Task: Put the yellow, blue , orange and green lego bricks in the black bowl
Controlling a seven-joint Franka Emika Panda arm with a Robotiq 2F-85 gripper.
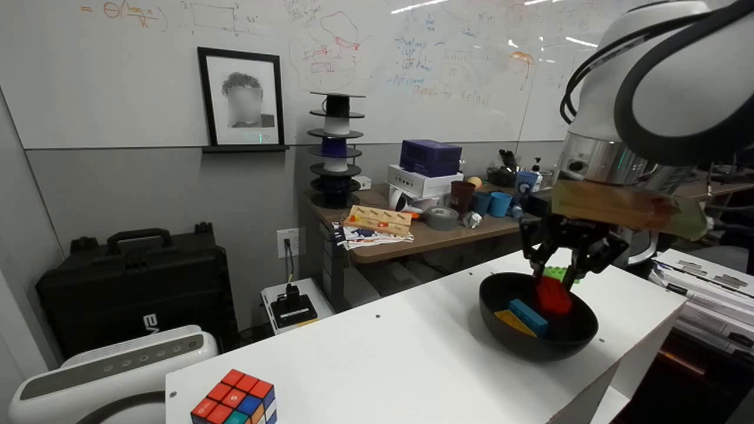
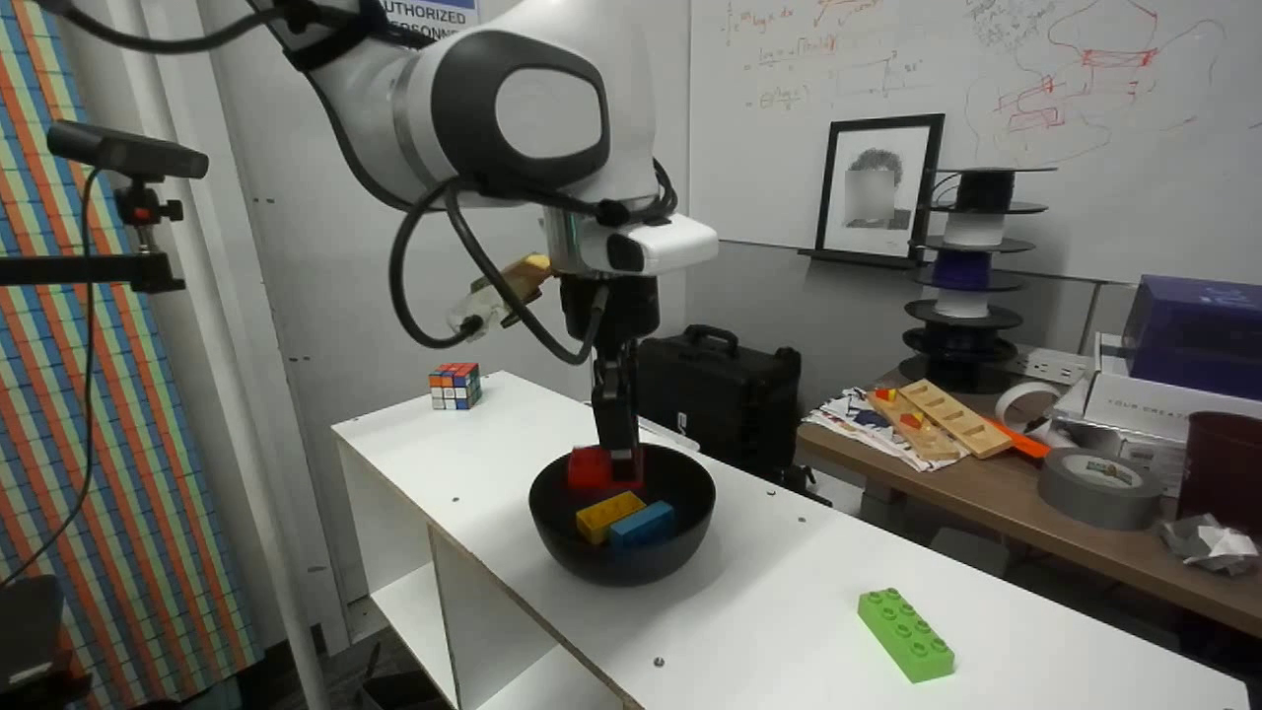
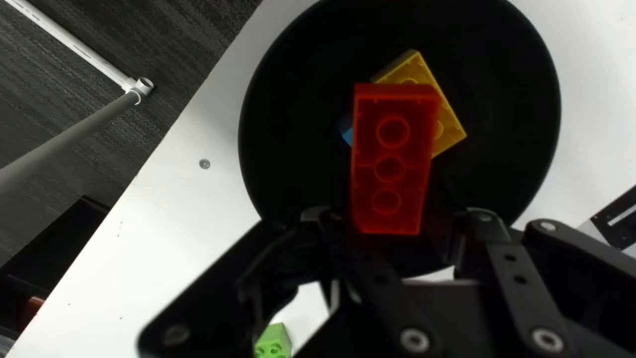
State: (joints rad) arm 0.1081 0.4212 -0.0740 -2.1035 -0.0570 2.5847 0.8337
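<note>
The black bowl [image 1: 512, 338] [image 2: 621, 567] [image 3: 283, 169] stands on a white tabletop. Inside lie the yellow brick [image 1: 513, 322] [image 2: 604, 517] [image 3: 447, 140] and the blue brick [image 1: 528, 316] [image 2: 641, 525] [image 3: 346, 132], side by side. Just over them, tilted and within the rim, the orange brick [image 1: 554, 301] [image 2: 590, 468] [image 3: 392, 181] is pinched at one end by my gripper [image 1: 554, 281] [image 3: 390, 221]; shadow blurs the contact at the pads. Outside the bowl, on the table, rests the green brick [image 1: 555, 272] [image 2: 905, 634] [image 3: 273, 343], partly hidden behind the gripper in an exterior view.
A multicoloured puzzle cube [image 1: 235, 400] [image 2: 455, 387] sits at the tabletop's far end from the green brick. The bowl is close to one long edge of the white table [image 1: 412, 347]. Beyond the opposite edge is a brown desk [image 2: 868, 483] with boxes, tape and cups.
</note>
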